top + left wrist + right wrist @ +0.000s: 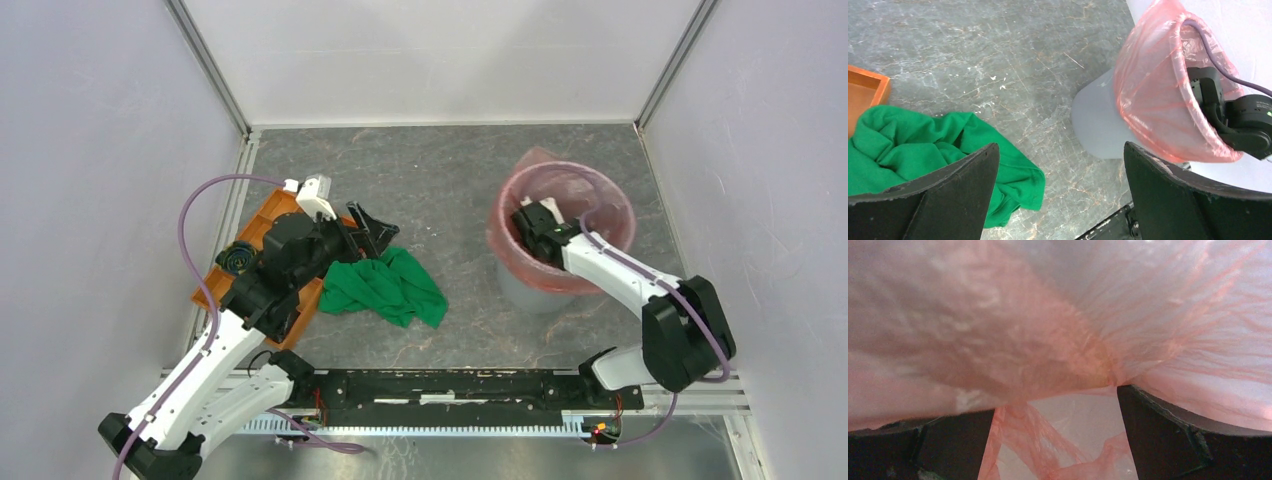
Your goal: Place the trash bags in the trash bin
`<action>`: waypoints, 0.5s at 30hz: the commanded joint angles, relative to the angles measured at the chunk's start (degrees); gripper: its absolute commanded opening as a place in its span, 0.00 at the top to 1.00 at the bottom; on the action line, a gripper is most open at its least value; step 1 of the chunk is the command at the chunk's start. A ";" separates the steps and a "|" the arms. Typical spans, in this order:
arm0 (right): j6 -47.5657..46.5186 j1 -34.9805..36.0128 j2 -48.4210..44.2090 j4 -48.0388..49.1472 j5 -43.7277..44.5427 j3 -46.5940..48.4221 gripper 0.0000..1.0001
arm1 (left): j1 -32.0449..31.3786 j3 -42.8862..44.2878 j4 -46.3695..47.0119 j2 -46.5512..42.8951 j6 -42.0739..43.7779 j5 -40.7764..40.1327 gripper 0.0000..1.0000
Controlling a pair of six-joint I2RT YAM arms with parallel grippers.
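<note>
The trash bin (524, 294) is a grey-white bucket standing at the right of the table. A red-pink trash bag (612, 203) lines it, with its film folded out over the rim. In the left wrist view the bag (1148, 95) covers the upper bin (1095, 125). My right gripper (537, 219) reaches down inside the bin, open. Its wrist view is filled with pink film (1048, 325), and loose strands hang between the spread fingers (1168, 430) of the right gripper (1056, 400). My left gripper (378, 232) hovers open over the table, left of the bin, and the same left gripper (1060, 145) holds nothing.
A crumpled green cloth (385, 288) lies just under the left gripper. An orange compartment tray (262, 222) with a black roll (237, 258) sits at the left wall. White enclosure walls stand on three sides, and a black rail (460, 385) runs along the near edge.
</note>
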 commanded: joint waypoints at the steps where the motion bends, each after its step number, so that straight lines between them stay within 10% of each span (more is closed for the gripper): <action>1: 5.02 -6.55 -4.98 -4.53 6.12 -6.03 0.02 | -0.26 1.52 1.83 -0.30 2.77 3.86 0.00; 15: 2.64 -29.85 -15.10 0.28 4.77 -10.31 0.02 | -1.38 1.86 3.36 -0.55 3.26 8.91 0.00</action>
